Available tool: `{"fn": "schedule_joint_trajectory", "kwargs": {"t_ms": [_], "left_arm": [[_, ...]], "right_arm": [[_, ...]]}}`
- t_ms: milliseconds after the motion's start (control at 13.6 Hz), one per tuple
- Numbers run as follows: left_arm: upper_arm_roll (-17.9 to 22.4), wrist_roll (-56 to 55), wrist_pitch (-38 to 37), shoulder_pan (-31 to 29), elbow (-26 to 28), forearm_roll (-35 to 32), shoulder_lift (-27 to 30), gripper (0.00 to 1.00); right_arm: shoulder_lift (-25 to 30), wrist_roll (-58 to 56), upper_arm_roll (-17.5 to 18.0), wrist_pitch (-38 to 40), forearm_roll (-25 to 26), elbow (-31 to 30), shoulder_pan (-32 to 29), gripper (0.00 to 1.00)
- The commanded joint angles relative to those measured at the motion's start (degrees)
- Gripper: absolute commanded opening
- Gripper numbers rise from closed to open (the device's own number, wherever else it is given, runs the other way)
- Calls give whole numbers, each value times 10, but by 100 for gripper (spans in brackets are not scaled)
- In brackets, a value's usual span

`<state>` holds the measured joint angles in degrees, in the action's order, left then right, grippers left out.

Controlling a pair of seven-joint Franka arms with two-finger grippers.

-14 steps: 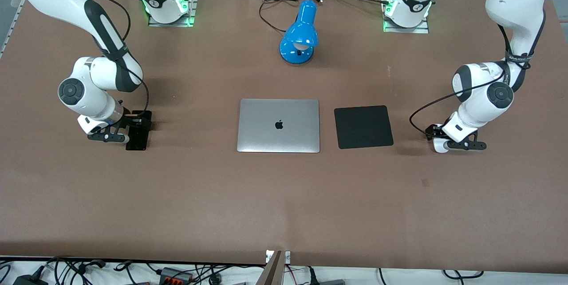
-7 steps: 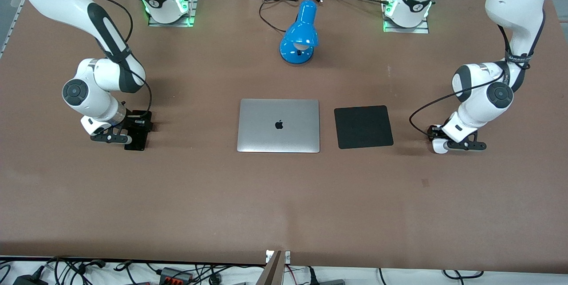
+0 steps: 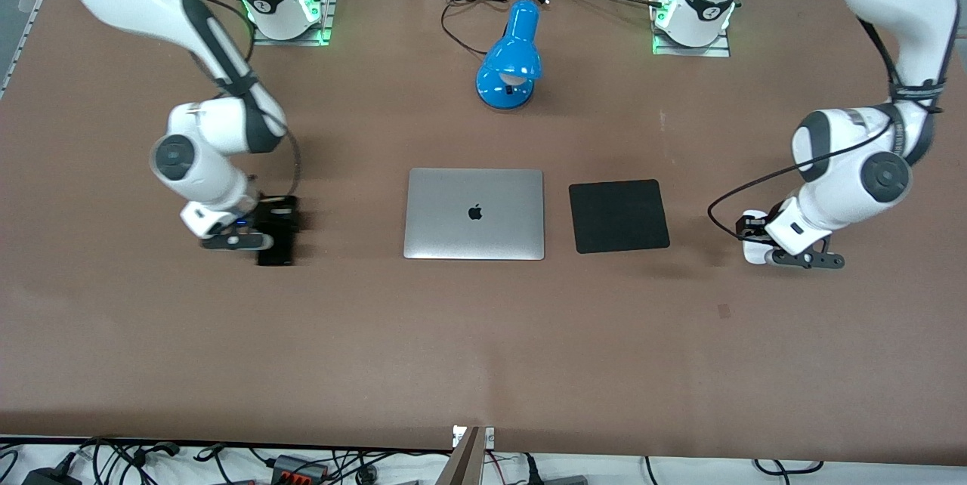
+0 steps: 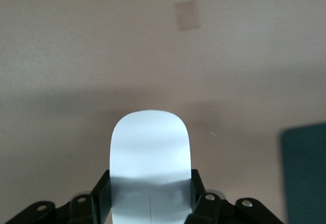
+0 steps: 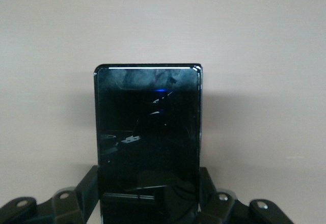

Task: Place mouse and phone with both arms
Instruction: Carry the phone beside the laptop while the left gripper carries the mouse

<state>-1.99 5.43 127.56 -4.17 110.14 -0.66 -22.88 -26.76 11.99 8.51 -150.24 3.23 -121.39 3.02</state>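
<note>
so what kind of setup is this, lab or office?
Likely a robotics lab bench: two white jointed robot arms bolted to a brown-covered table, staged with a closed silver laptop and blue desk lamp.

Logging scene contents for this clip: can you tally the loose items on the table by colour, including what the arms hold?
Black: 2, the phone in the right gripper and the mouse pad
White: 1, the mouse in the left gripper
Silver: 1, the laptop
Blue: 1, the desk lamp
Total: 5

Brown table [image 3: 483, 334] with closed silver laptop [image 3: 474, 214], black square pad [image 3: 619, 216], blue lamp [image 3: 510, 58].
</note>
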Motion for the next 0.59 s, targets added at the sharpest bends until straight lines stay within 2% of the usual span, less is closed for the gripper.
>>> {"fn": "schedule_joint_trajectory", "kwargs": {"t_ms": [0, 220, 367, 440, 514], "left_arm": [[-41, -78, -126, 19, -94, -9, -4, 36], [-111, -156, -130, 32, -87, -7, -2, 36], [-137, -253, -124, 48, -68, -11, -5, 36], [-137, -280, -89, 66, -34, -11, -2, 36], [-137, -303, -23, 78, 12, -12, 1, 36]], "right_arm": [[-21, 72, 8, 22, -3, 37, 64, 31], [-43, 110, 8, 22, -2, 43, 96, 31], [-47, 114, 7, 22, -1, 43, 103, 32], [-47, 114, 7, 22, -1, 43, 104, 32], [-48, 123, 7, 22, -1, 43, 106, 32]]}}
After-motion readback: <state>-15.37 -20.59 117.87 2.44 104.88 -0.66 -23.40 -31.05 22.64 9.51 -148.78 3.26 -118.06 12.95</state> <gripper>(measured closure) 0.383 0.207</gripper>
